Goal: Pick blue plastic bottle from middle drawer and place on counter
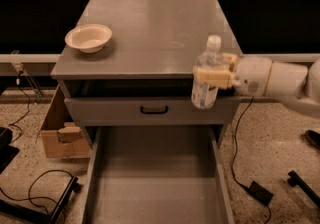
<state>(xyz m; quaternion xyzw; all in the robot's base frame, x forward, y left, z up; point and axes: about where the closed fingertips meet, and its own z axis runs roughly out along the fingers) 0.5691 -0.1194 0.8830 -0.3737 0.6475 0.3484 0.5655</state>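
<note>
The blue plastic bottle [207, 75], clear with a white cap and pale label, is upright in my gripper [214, 73], which is shut on its middle. The arm comes in from the right. The bottle hangs in the air at the counter's front right edge, its base in front of the upper drawer front and its cap above the counter [150, 28] level. The middle drawer [155, 178] stands pulled out below, its grey floor bare.
A cream bowl [88, 37] sits on the counter's left side. A closed upper drawer front with a black handle [154, 110] is under the counter. A cardboard box [60, 133] and cables lie on the floor at left; a cable and plug lie at right.
</note>
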